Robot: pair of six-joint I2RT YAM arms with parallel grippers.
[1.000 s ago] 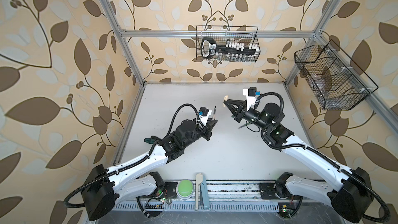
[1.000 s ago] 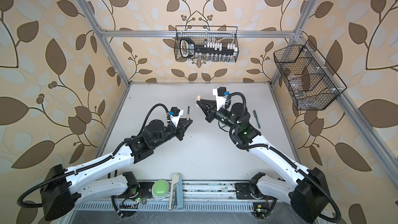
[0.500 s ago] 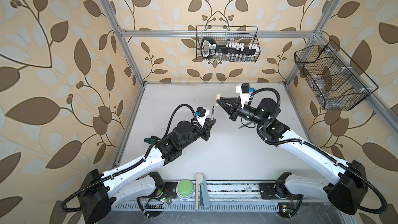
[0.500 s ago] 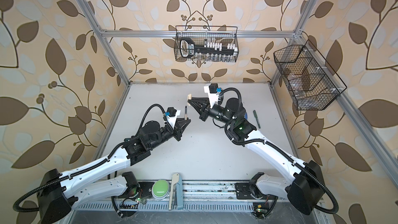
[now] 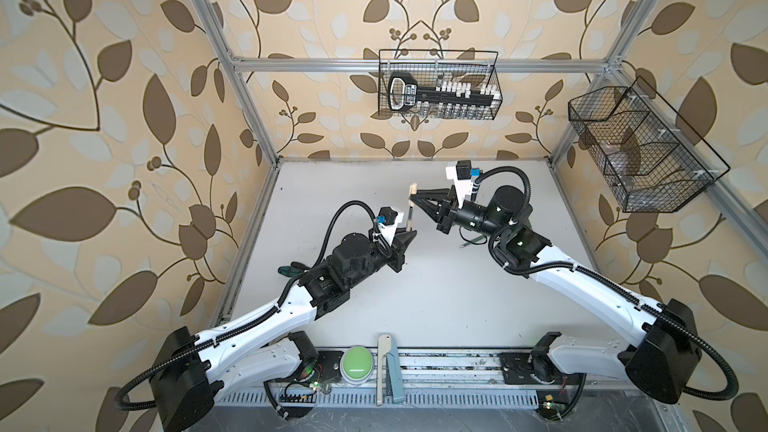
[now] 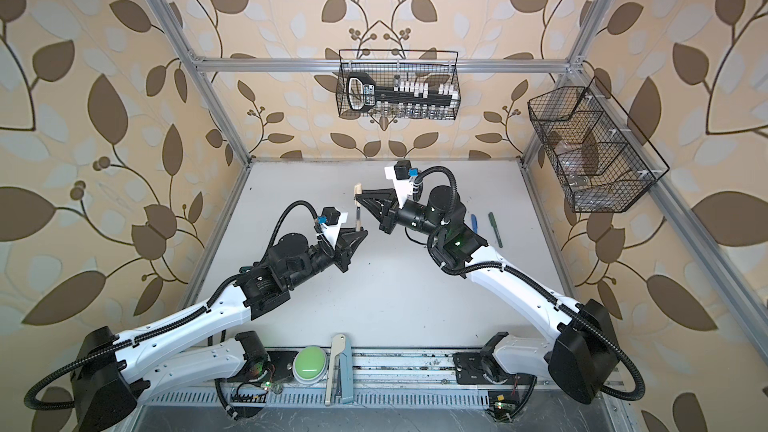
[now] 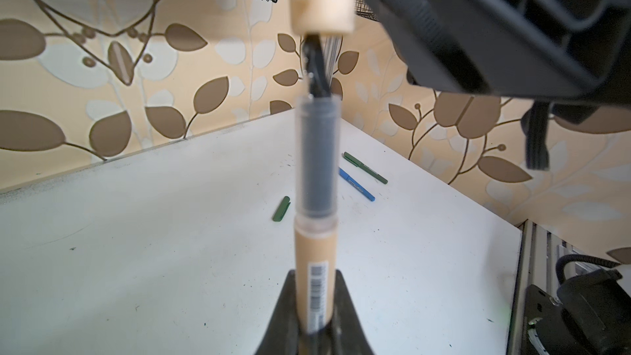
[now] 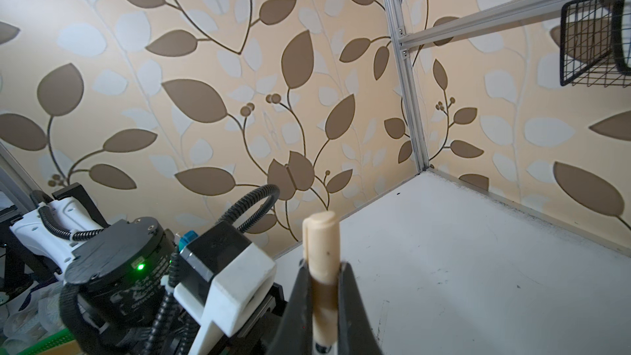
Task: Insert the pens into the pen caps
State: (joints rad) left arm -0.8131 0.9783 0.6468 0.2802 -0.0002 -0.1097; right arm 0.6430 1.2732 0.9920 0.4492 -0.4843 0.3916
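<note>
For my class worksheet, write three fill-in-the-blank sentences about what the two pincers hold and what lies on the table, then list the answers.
1. The left pincer is shut on a pen with a ____ barrel.
2. The right pincer holds the tan cap at that pen's dark pointed ____.
3. On the table, a loose cap lies near the blue pen; its colour is ____.

Missing words: tan; tip; green.
</note>
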